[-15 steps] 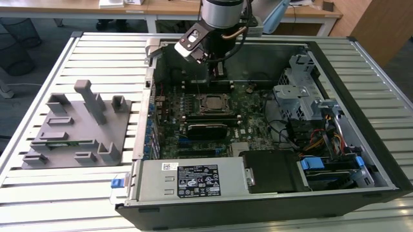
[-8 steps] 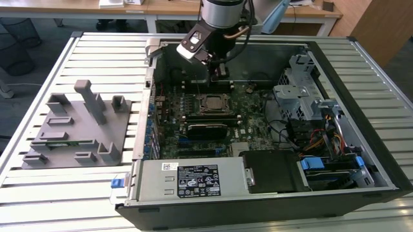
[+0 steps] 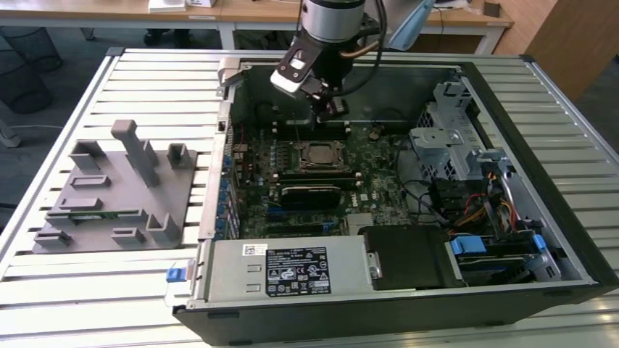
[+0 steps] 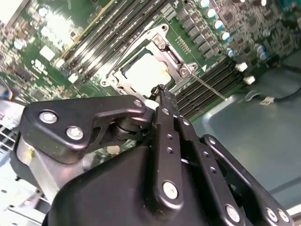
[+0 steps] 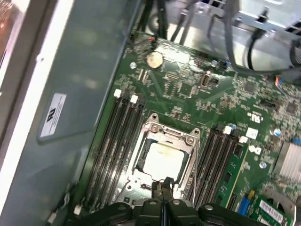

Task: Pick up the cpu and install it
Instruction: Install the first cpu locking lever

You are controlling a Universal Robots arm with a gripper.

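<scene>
Seemingly the install step is near its end: the cpu (image 5: 162, 160) lies flat in the socket (image 5: 193, 139), a square chip with a shiny, pale metal top, framed by a dull steel bracket. The gripper (image 5: 162, 184) hangs close over one edge of the chip, its slim black fingers pressed together with nothing between them. Any further move, I judge, calls for a gentle, straight path, since ribbed memory slots (image 5: 117, 136) flank the socket on the green motherboard (image 5: 188, 84).
</scene>
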